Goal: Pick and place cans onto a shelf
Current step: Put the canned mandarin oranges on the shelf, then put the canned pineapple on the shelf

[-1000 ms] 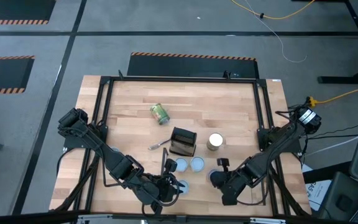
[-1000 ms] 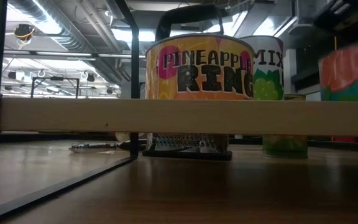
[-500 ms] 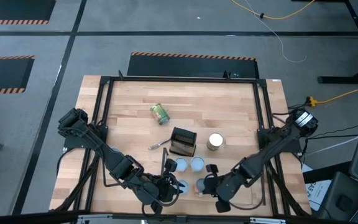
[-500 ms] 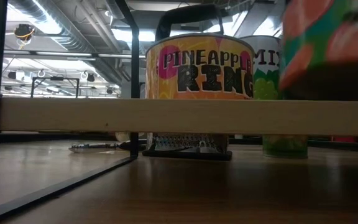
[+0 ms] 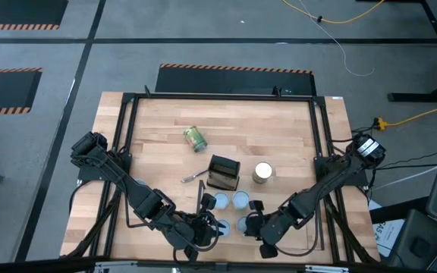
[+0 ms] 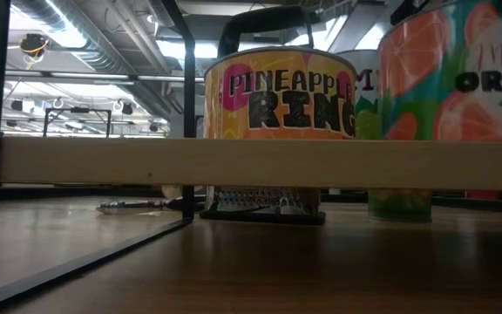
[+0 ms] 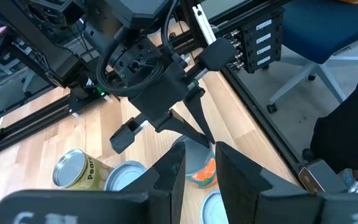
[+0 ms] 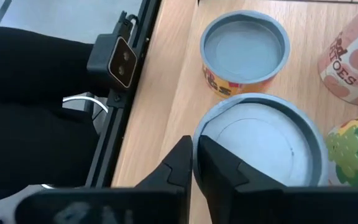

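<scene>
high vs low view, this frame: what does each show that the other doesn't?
High only: both arms, the whole tabletop, round can tops, and the right end effector at the front cans. Low only: the printed labels, a pineapple can and an orange can. Both: the shelf with cans standing on it.

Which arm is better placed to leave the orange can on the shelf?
Right. Its jaws pinch the orange can at the shelf; the left arm's jaws hang open beside it.
</scene>
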`<action>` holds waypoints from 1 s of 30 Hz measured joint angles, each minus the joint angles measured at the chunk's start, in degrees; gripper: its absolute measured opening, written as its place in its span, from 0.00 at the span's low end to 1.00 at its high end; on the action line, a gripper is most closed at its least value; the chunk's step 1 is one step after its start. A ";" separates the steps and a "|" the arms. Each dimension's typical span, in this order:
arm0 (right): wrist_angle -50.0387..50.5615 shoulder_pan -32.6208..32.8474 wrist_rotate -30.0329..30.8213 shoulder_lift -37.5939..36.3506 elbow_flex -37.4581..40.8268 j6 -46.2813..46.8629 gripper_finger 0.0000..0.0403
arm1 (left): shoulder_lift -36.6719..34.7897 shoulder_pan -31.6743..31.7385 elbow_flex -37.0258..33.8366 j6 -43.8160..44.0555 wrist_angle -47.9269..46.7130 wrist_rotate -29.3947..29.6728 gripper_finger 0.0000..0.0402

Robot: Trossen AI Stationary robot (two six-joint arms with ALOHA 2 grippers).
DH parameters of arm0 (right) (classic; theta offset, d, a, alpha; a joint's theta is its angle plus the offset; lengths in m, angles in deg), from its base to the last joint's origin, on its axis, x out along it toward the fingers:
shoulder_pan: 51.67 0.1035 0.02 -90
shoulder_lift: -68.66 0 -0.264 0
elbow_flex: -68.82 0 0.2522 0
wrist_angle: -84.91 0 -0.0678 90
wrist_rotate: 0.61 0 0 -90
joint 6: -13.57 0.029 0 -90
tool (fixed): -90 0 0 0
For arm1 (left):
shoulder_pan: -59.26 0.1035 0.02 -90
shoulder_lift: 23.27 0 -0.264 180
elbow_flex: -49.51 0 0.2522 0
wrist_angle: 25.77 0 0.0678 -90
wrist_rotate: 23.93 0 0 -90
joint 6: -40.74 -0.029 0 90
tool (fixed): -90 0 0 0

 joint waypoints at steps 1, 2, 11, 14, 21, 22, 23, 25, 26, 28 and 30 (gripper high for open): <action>-0.08 0.00 0.00 0.01 0.02 -0.04 0.09 | 0.00 0.00 0.00 0.00 0.00 0.00 0.20; -0.25 0.00 0.00 0.01 0.02 -0.05 0.09 | 0.00 0.00 0.00 0.00 0.00 0.02 0.20; -0.50 0.00 0.00 0.01 0.02 0.06 0.10 | 0.00 0.00 0.00 0.00 0.00 -0.01 0.20; -0.54 0.00 0.00 0.01 0.02 -0.04 0.10 | 0.00 0.00 0.00 0.01 0.00 0.00 0.20; -0.54 0.00 0.00 -0.31 0.02 -0.05 0.10 | 0.00 0.02 0.00 0.00 0.00 0.01 0.20; -0.56 0.00 0.00 -0.50 -0.03 -0.04 0.10 | 0.00 0.00 0.00 0.02 0.00 0.00 0.20; -0.24 0.00 0.01 -0.73 -0.16 -0.10 0.10 | 0.00 0.01 0.00 0.01 0.00 0.00 0.20; -0.25 0.00 0.00 -1.22 -0.53 -0.18 0.10 | 0.00 0.02 0.00 0.02 0.01 -0.01 0.20; -0.28 0.00 -0.01 -1.60 -0.71 -0.21 0.10 | 0.00 0.00 0.00 0.00 0.01 0.02 0.20; -0.32 0.00 0.00 -2.59 -0.90 -0.30 0.10 | 0.00 0.02 0.00 0.03 0.00 0.04 0.20; -0.37 0.00 0.00 -3.59 -0.94 -0.49 0.10 | 0.00 0.00 0.00 0.61 0.01 0.06 0.20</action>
